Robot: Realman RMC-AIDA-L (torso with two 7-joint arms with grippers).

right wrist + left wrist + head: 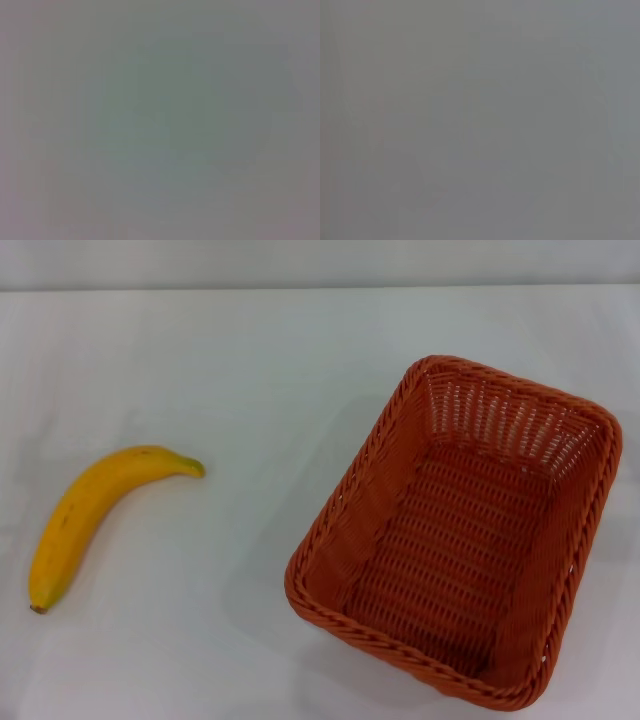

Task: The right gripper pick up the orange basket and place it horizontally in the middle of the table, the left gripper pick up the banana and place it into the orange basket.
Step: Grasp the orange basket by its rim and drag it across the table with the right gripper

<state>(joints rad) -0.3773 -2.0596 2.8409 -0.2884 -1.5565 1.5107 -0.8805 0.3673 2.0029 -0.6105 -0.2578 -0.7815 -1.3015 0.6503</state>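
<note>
The orange basket (pixel 455 535) stands empty on the white table (pixel 250 390), at the right of the head view, its long side running at a slant from near left to far right. A yellow banana (pixel 95 515) lies on the table at the left, its greenish stem tip pointing toward the basket and its brown end near the front. Banana and basket are well apart. Neither gripper appears in the head view. Both wrist views are a plain grey blank with nothing recognisable.
The table's far edge meets a pale wall (pixel 320 260) along the top of the head view. Bare tabletop lies between the banana and the basket.
</note>
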